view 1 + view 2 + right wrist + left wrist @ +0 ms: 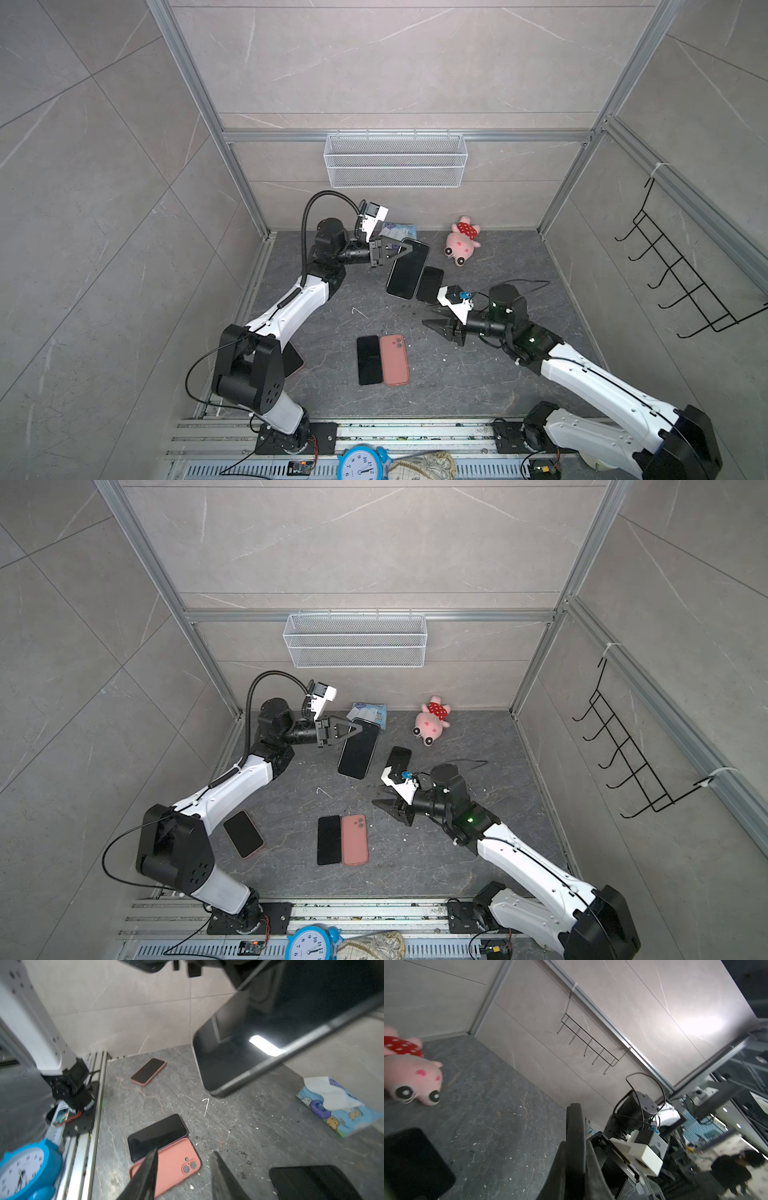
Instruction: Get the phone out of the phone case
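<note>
Above the table (478, 374), glossy black phone (405, 274), grey-edged, in left hand (408, 248)

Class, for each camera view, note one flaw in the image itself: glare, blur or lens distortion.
Right wrist view: a light strip glares off the screen of the phone, and the blue clock is blurred; left wrist view: the plush pig is soft, and a white hotspot washes out the wall; both top views: even light, but the wide lens makes the frame rails lean outward.

The dark-screened phone (407, 269) hangs tilted in the air, free of the black case (430, 284) lying flat nearby.
</note>
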